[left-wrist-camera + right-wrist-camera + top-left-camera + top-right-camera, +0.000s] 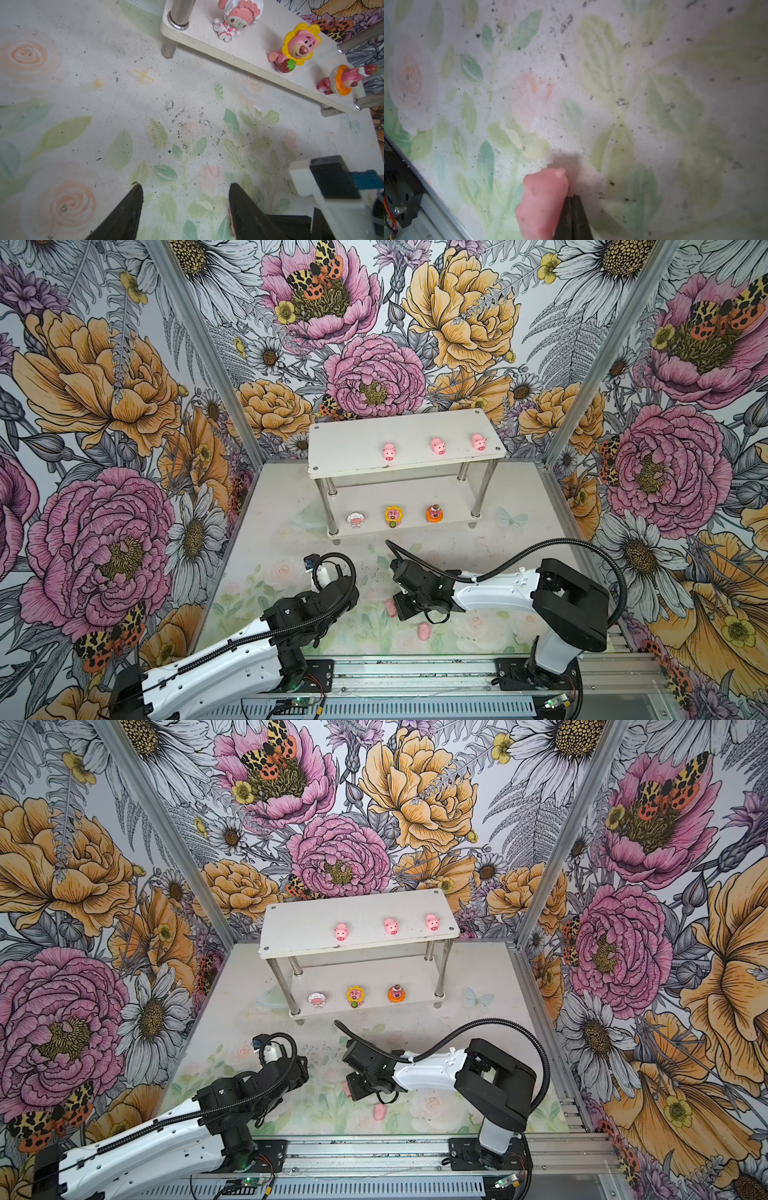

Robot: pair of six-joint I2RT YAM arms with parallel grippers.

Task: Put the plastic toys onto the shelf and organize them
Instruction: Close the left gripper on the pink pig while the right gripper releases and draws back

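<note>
The right tool (572, 199) has its black jaws pressed flat together. The small pink plastic pig (543, 203) lies just beside them on the flower-printed table (519, 539), touching or nearly so. It doesn't seem to be between the jaws, though this close view is too blurred to be sure. A second tiny pink pig (424, 631) lies near it, and three more pigs (437, 445) stand in a row on the top tier of the white two-tier shelf (353, 448). The left tool (185, 186) stands wide and empty. These pigs look light, hard and smooth, and rounded enough to squirt out of a pinch. I'd take one across its flanks, at the widest part of the body.
</note>
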